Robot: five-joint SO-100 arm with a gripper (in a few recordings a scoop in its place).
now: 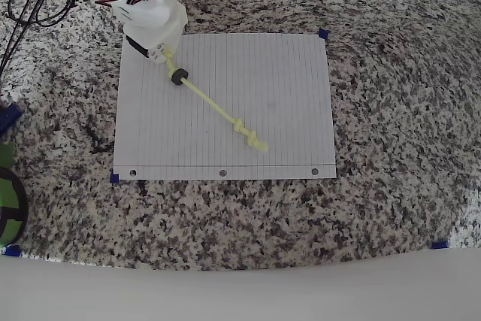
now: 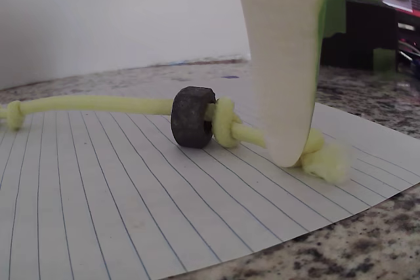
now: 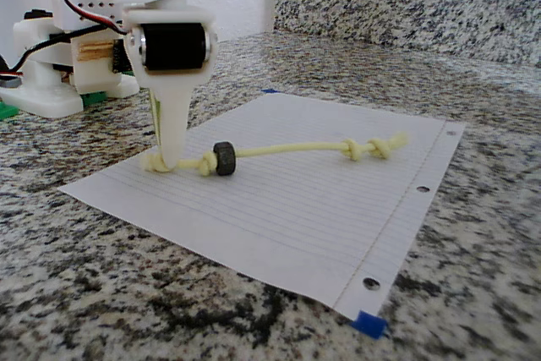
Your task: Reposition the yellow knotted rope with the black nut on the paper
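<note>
The hand (image 3: 166, 162) stands tip-down on the paper (image 1: 278, 73), its fingers pinched onto the frayed end of the yellow knotted rope (image 1: 214, 107). Just beyond the hand sits a knot, then the black nut (image 2: 193, 116); the rope stretches away diagonally across the sheet on the granite tabletop (image 1: 398, 110).

Speckled grey-and-black granite countertop (image 1: 391, 110) throughout, evenly and softly lit. Matching granite backsplash (image 3: 406, 2) at the far right in the fixed view, below a plain white wall (image 2: 118, 11). Small blue tape marks (image 3: 368, 324) on the stone. Black cables (image 1: 34, 1) looped far left in the overhead view.
</note>
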